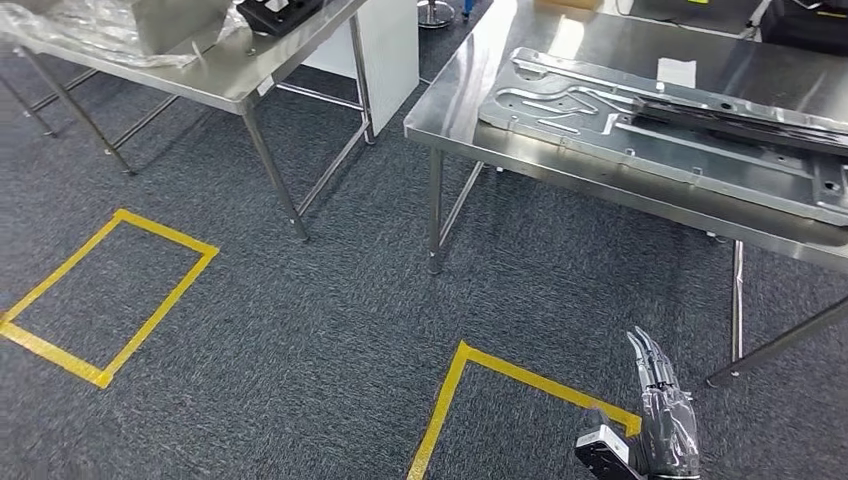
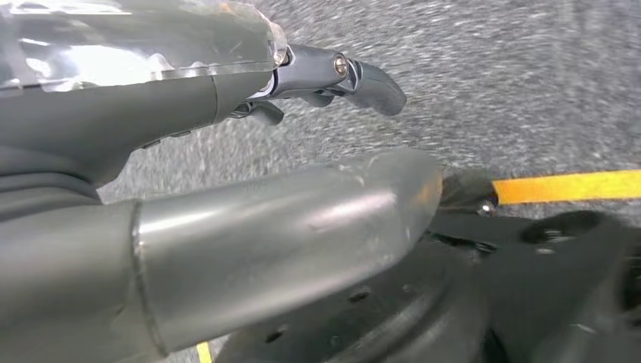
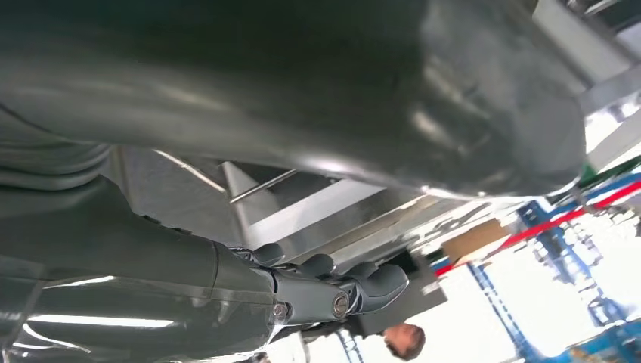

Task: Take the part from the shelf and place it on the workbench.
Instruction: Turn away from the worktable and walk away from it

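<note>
A large stamped grey metal part [image 1: 660,130] lies flat on the steel workbench [image 1: 470,100] at the upper right. My right hand [image 1: 662,415] hangs low at the bottom right, in front of and below that workbench, with its fingers straight and nothing in it. In the right wrist view my right hand [image 3: 227,280] is empty, its fingers [image 3: 344,291] slightly bent, with the table's underside behind it. In the left wrist view my left hand [image 2: 242,234] hangs over the grey carpet with nothing between its thumb and fingers [image 2: 340,76].
A second steel table [image 1: 230,85] at the upper left carries clear plastic sheeting [image 1: 100,30] and a black object [image 1: 275,12]. Yellow tape outlines [image 1: 110,300] [image 1: 500,375] mark the carpet. Table legs [image 1: 436,215] stand ahead. A person's head [image 3: 404,340] is beyond the workbench.
</note>
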{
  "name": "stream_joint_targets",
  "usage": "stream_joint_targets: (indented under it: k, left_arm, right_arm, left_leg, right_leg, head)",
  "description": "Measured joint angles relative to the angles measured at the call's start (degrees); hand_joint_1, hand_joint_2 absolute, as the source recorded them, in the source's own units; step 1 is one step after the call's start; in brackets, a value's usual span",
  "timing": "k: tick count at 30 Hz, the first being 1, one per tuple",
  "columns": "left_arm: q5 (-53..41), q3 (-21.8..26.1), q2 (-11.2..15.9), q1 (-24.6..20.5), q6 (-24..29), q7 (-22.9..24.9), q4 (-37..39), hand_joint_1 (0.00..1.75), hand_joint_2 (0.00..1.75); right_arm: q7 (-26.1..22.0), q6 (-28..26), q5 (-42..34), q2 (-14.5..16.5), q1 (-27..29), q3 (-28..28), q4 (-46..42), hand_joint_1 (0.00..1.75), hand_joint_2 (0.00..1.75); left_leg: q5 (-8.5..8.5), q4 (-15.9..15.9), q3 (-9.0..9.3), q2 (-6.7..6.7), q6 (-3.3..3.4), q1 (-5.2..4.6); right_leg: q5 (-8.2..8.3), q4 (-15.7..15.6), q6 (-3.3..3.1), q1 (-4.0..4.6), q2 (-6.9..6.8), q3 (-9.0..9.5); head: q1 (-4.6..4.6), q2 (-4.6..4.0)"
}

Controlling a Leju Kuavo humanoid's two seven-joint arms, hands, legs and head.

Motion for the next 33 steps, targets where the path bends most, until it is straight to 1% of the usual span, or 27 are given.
stream_joint_targets:
  k: [1, 2, 3, 4, 5, 6, 7, 9, 11, 13, 14, 15, 16, 17, 18, 20, 21, 22, 24, 25, 26, 27, 28, 30, 31, 32, 33]
  left_arm:
    - [-0.08, 0.00, 0.01, 0.06, 0.04, 0.18, 0.01, 0.00, 0.00]
    - [-0.18, 0.00, 0.03, 0.11, 0.08, 0.40, 0.01, 0.00, 0.00]
    - [-0.32, 0.00, 0.05, 0.13, 0.12, 0.62, 0.01, 0.00, 0.00]
    - [-0.49, 0.00, 0.08, 0.08, 0.16, 0.77, 0.02, 0.00, 0.00]
    - [-0.62, 0.00, 0.10, -0.02, 0.19, 0.88, 0.01, 0.00, 0.00]
    - [-0.73, 0.00, 0.11, -0.08, 0.21, 0.93, 0.01, 0.00, 0.00]
    - [-0.79, 0.00, 0.11, -0.11, 0.22, 0.97, 0.01, 0.00, 0.00]
    - [-0.81, 0.00, 0.09, 0.03, 0.23, 0.99, 0.00, 0.00, 0.00]
    - [-0.85, 0.00, 0.05, 0.07, 0.29, 1.04, 0.01, 0.00, 0.00]
    - [-0.98, 0.00, 0.02, -0.11, 0.44, 1.16, 0.01, 0.00, 0.00]
    - [-1.04, 0.01, 0.02, -0.18, 0.52, 1.24, 0.02, 0.00, 0.00]
    - [-1.08, 0.01, 0.02, -0.19, 0.58, 1.33, 0.01, 0.00, 0.00]
    - [-1.10, 0.01, 0.02, -0.15, 0.61, 1.40, 0.02, 0.00, 0.00]
    - [-1.12, 0.01, 0.02, -0.10, 0.63, 1.44, 0.01, 0.00, 0.00]
    - [-1.15, 0.00, 0.02, -0.08, 0.66, 1.45, 0.01, 0.00, 0.00]
    - [-1.35, 0.00, -0.02, -0.14, 0.71, 1.45, 0.00, 0.00, 0.00]
    - [-1.46, 0.00, -0.03, -0.19, 0.74, 1.44, 0.00, 0.00, 0.00]
    - [-1.56, 0.00, -0.04, -0.19, 0.76, 1.42, 0.00, 0.00, 0.00]
    - [-1.59, 0.01, 0.01, -0.04, 0.80, 1.38, 0.01, 0.00, 0.00]
    - [-1.57, 0.01, 0.06, 0.09, 0.82, 1.35, 0.01, 0.00, 0.00]
    - [-1.55, 0.00, 0.10, 0.14, 0.82, 1.32, 0.02, 0.00, 0.00]
    - [-1.51, 0.00, 0.15, 0.12, 0.83, 1.28, 0.02, 0.00, 0.00]
    - [-1.46, 0.00, 0.15, 0.08, 0.83, 1.25, 0.02, 0.00, 0.00]
    - [-1.17, 0.00, 0.13, 0.00, 0.83, 1.22, 0.02, 0.00, 0.00]
    - [-0.97, 0.00, 0.13, 0.05, 0.84, 1.22, 0.02, 0.00, 0.00]
    - [-0.75, 0.00, 0.13, 0.12, 0.85, 1.21, 0.02, 0.00, 0.00]
    - [-0.55, 0.00, 0.15, 0.19, 0.87, 1.21, 0.02, 0.00, 0.00]
  right_arm:
    - [0.01, 0.04, -0.11, 0.01, -0.03, 0.01, 0.16, 0.00, 0.00]
    - [0.02, 0.14, -0.20, 0.01, -0.09, 0.03, 0.31, 0.00, 0.00]
    - [0.01, 0.30, -0.25, 0.01, -0.18, 0.07, 0.43, 0.00, 0.00]
    - [-0.01, 0.47, -0.26, 0.01, -0.30, 0.14, 0.51, 0.00, 0.00]
    - [-0.03, 0.65, -0.27, 0.01, -0.44, 0.23, 0.57, 0.00, 0.00]
    - [-0.05, 0.78, -0.27, 0.01, -0.61, 0.34, 0.61, 0.00, 0.00]
    - [-0.08, 0.87, -0.27, 0.02, -0.76, 0.46, 0.63, 0.00, 0.00]
    - [-0.11, 1.04, -0.34, 0.03, -1.05, 0.73, 0.67, 0.00, 0.00]
    - [-0.22, 1.19, -0.47, 0.03, -1.23, 1.04, 0.67, 0.00, 0.00]
    - [-0.26, 1.26, -0.67, 0.01, -1.14, 1.26, 0.80, 0.00, 0.00]
    - [-0.22, 1.26, -0.75, -0.01, -1.05, 1.34, 0.94, 0.00, 0.00]
    - [-0.17, 1.25, -0.83, -0.01, -0.98, 1.41, 1.13, 0.00, 0.00]
    - [-0.13, 1.25, -0.92, -0.01, -0.95, 1.49, 1.31, 0.00, 0.00]
    - [-0.09, 1.25, -0.99, -0.01, -0.95, 1.54, 1.44, 0.00, 0.00]
    - [-0.07, 1.25, -1.11, -0.01, -0.96, 1.56, 1.52, 0.00, 0.00]
    - [-0.10, 1.32, -1.39, -0.02, -0.98, 1.56, 1.56, 0.00, 0.00]
    - [-0.20, 1.38, -1.51, -0.03, -0.96, 1.57, 1.56, 0.00, 0.00]
    - [-0.36, 1.46, -1.60, -0.05, -0.91, 1.58, 1.55, 0.00, 0.00]
    - [-0.90, 1.52, -1.64, -0.07, -0.78, 1.81, 1.44, 0.00, 0.00]
    - [-1.19, 1.49, -1.58, -0.07, -0.71, 2.07, 1.28, 0.00, 0.00]
    - [-1.48, 1.39, -1.49, -0.05, -0.59, 2.40, 1.04, 0.00, 0.00]
    - [-1.68, 1.30, -1.38, -0.03, -0.37, 2.68, 0.80, 0.00, 0.00]
    - [-1.82, 1.21, -1.27, -0.01, -0.10, 2.92, 0.62, 0.00, 0.00]
    - [-2.10, 0.97, -1.02, 0.05, 0.39, 3.38, 0.45, 0.00, 0.00]
    - [-2.32, 0.71, -0.85, 0.11, 0.57, 3.75, 0.33, 0.00, 0.00]
    - [-2.59, 0.31, -0.62, 0.21, 0.81, 4.31, 0.04, 0.00, 0.00]
    - [-2.86, -0.20, -0.42, 0.32, 1.14, 5.05, -0.42, 0.00, 0.00]
  left_leg:
    - [0.32, 0.41, 0.09, 0.21, -0.01, 0.01]
    - [1.57, -1.41, 1.30, 0.47, 0.08, 0.01]
    - [3.38, -5.09, 3.49, 1.21, 0.33, -0.06]
    - [4.66, -9.12, 5.73, 2.53, 0.72, -0.28]
    - [5.60, -12.35, 7.50, 3.55, 1.13, -0.50]
    - [6.00, -14.33, 8.45, 4.30, 1.52, -0.72]
    - [5.95, -14.96, 8.56, 4.38, 1.82, -0.91]
    - [6.40, -15.29, 8.37, 3.16, 2.34, -0.80]
    - [6.93, -15.82, 8.49, 2.08, 2.98, -0.48]
    - [7.31, -16.05, 8.35, 0.93, 3.40, -0.31]
    - [7.41, -16.03, 8.18, 0.29, 3.50, -0.33]
    - [7.48, -15.99, 8.06, -0.44, 3.50, -0.34]
    - [7.53, -15.93, 8.00, -1.18, 3.47, -0.35]
    - [7.57, -15.84, 7.99, -1.95, 3.41, -0.35]
    - [7.59, -15.75, 8.03, -2.72, 3.33, -0.34]
    - [7.61, -15.47, 7.93, -4.14, 2.98, -0.38]
    - [7.68, -15.37, 7.71, -4.76, 2.68, -0.37]
    - [7.79, -15.34, 7.44, -5.38, 2.29, -0.30]
    - [8.05, -15.39, 6.98, -6.54, 1.42, -0.09]
    - [7.87, -15.08, 6.75, -6.11, 1.07, -0.12]
    - [7.11, -13.96, 6.18, -4.96, 0.81, -0.18]
    - [5.65, -11.61, 5.07, -3.33, 0.63, -0.22]
    - [3.76, -8.20, 3.47, -1.59, 0.48, -0.18]
    - [0.62, -0.99, 0.17, -0.08, 0.15, 0.10]
    - [0.36, 0.65, -0.48, 0.17, 0.01, 0.20]
    - [1.20, 0.00, 0.04, 0.37, -0.09, 0.25]
    - [2.79, -2.72, 1.65, 0.73, -0.11, 0.28]
  right_leg:
    - [-0.07, 0.11, -0.03, 0.11, -0.81, -0.04]
    - [-0.15, 0.21, -0.04, 0.21, -1.56, -0.02]
    - [-0.26, 0.30, 0.02, 0.30, -2.24, 0.07]
    - [-0.40, 0.39, 0.16, 0.45, -2.86, 0.17]
    - [-0.53, 0.49, 0.37, 0.60, -3.40, 0.25]
    - [-0.63, 0.58, 0.61, 0.73, -3.91, 0.29]
    - [-0.67, 0.60, 0.86, 0.83, -4.42, 0.32]
    - [-0.78, 0.64, 1.40, 0.76, -5.00, 0.43]
    - [-2.37, 2.45, 2.09, 0.48, -2.89, -0.17]
    - [-6.04, 8.53, 2.65, 0.08, 0.20, -2.92]
    - [-7.76, 12.30, 2.81, -0.07, 0.90, -4.78]
    - [-8.66, 15.24, 2.93, -0.19, 1.22, -6.29]
    - [-8.40, 16.38, 3.00, -0.27, 1.33, -6.98]
    - [-6.91, 15.21, 2.99, -0.33, 1.48, -6.56]
    - [-4.65, 12.10, 2.90, -0.39, 1.92, -5.18]
    - [-1.01, 4.40, 2.47, -0.57, 4.49, -1.79]
    - [-0.27, 2.00, 2.27, -0.59, 5.58, -0.77]
    - [-0.21, 0.87, 2.10, -0.53, 6.26, -0.37]
    - [-0.05, 0.39, 1.65, -0.50, 5.39, -0.25]
    - [0.14, 0.03, 1.33, -0.57, 4.72, -0.09]
    - [0.33, -0.32, 0.94, -0.69, 3.95, 0.10]
    - [0.45, -0.59, 0.63, -0.78, 3.07, 0.25]
    - [0.42, -0.61, 0.43, -0.59, 2.17, 0.32]
    - [0.26, -0.42, 0.23, -0.36, 0.37, 0.26]
    - [0.15, -0.30, 0.23, -0.29, -0.43, 0.22]
    - [-0.01, -0.13, 0.30, -0.28, -1.19, 0.21]
    - [-0.21, 0.08, 0.44, -0.28, -1.91, 0.24]
  head:
    - [-0.02, 0.01]
    - [-0.03, 0.01]
    - [-0.03, 0.01]
    - [-0.02, 0.01]
    - [0.03, 0.01]
    - [0.06, 0.01]
    - [0.10, 0.01]
    - [0.10, 0.00]
    - [0.34, 0.00]
    - [0.69, 0.00]
    - [0.75, 0.00]
    - [0.77, 0.00]
    - [0.77, 0.00]
    - [0.76, 0.01]
    - [0.78, 0.01]
    - [0.75, 0.00]
    - [0.75, 0.00]
    - [0.73, 0.00]
    - [0.76, 0.01]
    - [0.73, 0.00]
    - [0.55, -0.01]
    - [0.34, -0.01]
    - [0.17, -0.01]
    - [-0.01, 0.01]
    - [-0.01, 0.00]
    - [-0.03, 0.01]
    - [-0.04, 0.01]
